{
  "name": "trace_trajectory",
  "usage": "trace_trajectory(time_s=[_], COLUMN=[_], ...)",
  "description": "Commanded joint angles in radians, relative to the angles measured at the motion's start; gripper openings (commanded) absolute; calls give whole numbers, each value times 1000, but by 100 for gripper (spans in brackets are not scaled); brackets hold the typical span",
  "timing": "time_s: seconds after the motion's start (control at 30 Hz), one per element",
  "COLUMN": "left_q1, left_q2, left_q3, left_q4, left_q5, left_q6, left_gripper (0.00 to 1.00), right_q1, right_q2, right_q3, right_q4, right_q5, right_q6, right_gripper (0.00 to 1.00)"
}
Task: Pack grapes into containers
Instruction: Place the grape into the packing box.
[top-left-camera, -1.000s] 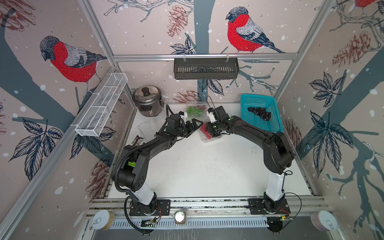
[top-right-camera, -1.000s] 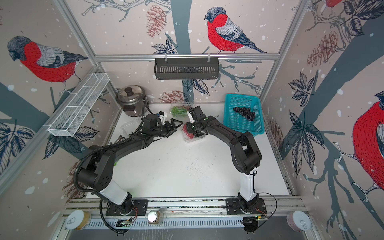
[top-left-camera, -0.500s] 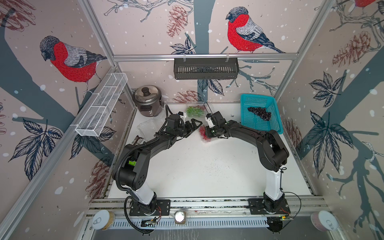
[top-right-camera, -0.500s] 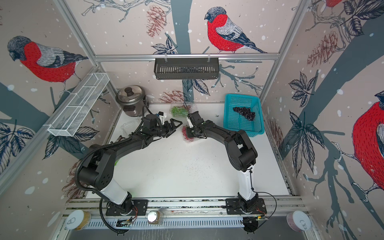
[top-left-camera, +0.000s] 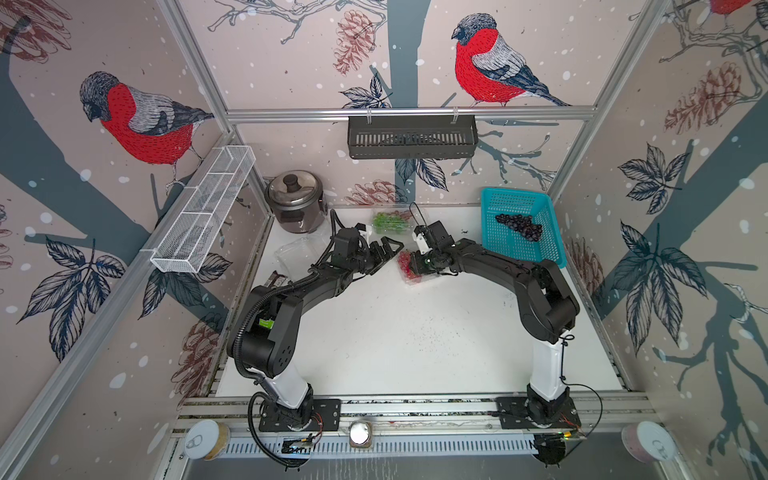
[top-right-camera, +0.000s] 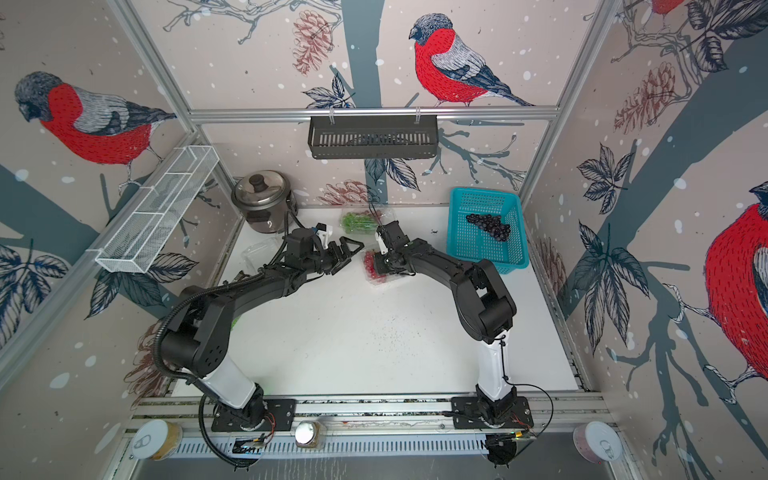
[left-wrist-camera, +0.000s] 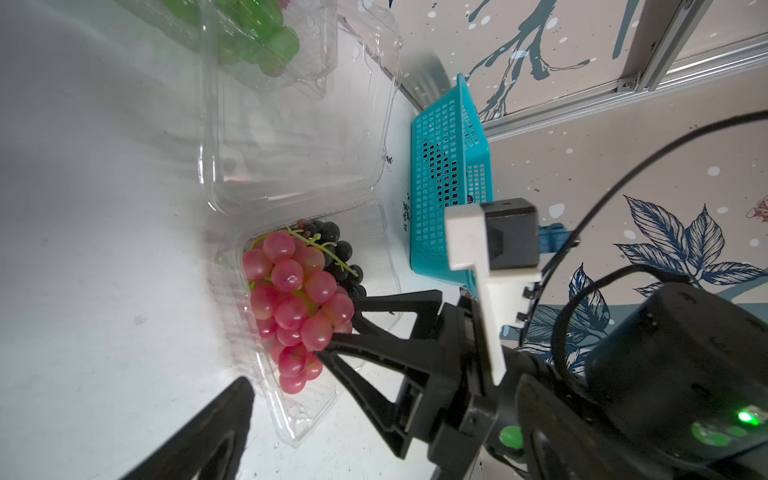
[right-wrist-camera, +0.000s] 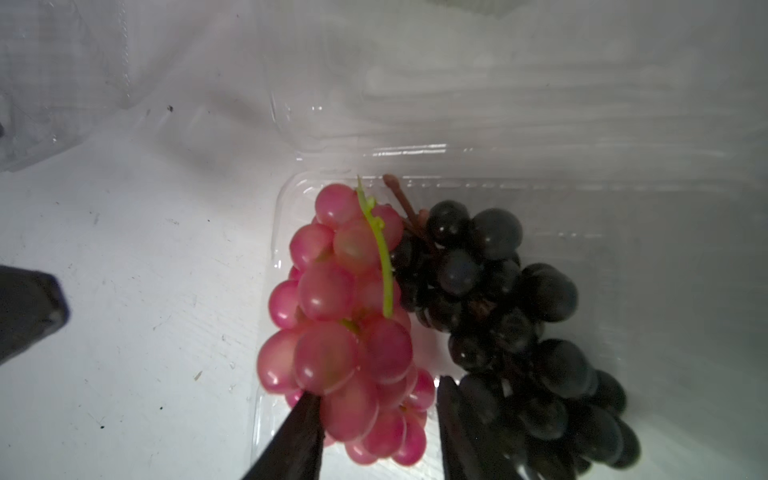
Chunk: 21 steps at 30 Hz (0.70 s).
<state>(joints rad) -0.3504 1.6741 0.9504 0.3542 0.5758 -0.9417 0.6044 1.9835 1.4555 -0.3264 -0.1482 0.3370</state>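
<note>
Straddling red grapes (right-wrist-camera: 340, 316), right hand (right-wrist-camera: 378, 392) parted, dark grapes (right-wrist-camera: 498, 299) alongside, clear container (right-wrist-camera: 665, 257)

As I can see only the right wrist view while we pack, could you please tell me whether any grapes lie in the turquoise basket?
Observer: Yes, a bunch of dark grapes lies in the turquoise basket, in both top views.
Operator: Thank you; is any container empty?
Observer: A clear container near the rice cooker looks empty.
Operator: And the left pincer?
Observer: The left pincer is open, holds nothing and is beside the container of red grapes.
</note>
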Motion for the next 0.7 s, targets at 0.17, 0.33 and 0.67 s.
trace_trajectory(time_s=[0.17,0.33,0.67], left_q1=[1,7,19], left_q2=[16,22,23], left_q3=[21,21,27], left_q4=[26,28,29], left_q5=[11,12,9], left_q6=[6,3,0], left_gripper=[97,97,97], right_q1=[-27,-23,-8], right_q2=[-51,-59,34], right_q3=[10,13,39], right_q4=[-20,-1,-16], right_q5=[-7,-8,110], right_q6=[-10,12,28], right_gripper=[57,68,72])
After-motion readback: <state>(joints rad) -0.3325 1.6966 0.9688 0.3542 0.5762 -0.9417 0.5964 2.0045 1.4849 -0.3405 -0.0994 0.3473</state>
